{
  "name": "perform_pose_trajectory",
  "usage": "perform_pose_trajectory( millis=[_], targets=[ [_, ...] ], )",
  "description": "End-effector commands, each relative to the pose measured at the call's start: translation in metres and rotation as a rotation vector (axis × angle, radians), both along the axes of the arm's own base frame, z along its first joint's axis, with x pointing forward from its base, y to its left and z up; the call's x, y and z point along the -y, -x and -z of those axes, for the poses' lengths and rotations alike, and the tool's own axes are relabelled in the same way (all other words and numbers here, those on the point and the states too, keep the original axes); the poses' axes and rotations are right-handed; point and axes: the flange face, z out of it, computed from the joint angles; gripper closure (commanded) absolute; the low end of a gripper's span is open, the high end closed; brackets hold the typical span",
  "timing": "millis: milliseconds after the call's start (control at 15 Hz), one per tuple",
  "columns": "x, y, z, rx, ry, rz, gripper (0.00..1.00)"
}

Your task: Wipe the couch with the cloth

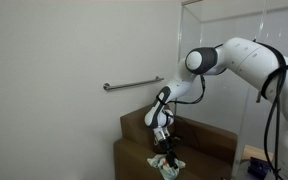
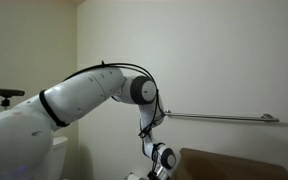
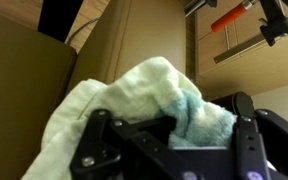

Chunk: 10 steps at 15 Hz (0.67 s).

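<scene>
While one claw (image 3: 170, 137) grips one cloth (image 3: 124, 92) (teal-tinged), one couch (image 1: 210, 139) lies beneath.

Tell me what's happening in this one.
A robot arm holds a whitish cloth in its hand, low over a brown couch. The wrist view shows the cloth bunched between the fingers. In an exterior view it hangs right at the seat, but contact cannot be confirmed. A rail runs along the wall behind.
</scene>
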Motion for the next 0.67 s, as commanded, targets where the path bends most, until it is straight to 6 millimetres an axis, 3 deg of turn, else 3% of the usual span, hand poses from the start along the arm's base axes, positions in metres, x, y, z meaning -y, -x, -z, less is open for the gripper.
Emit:
perform_pose_trajectory(
  millis=[0,333,600],
  targets=[
    [-0.004,-0.015,0.012,0.052,0.029,0.029,0.95],
    [-0.005,-0.076,-0.01,0.147,0.087,0.063,0.95],
    [-0.016,-0.139,-0.027,0.262,0.153,0.099,0.95]
  ],
)
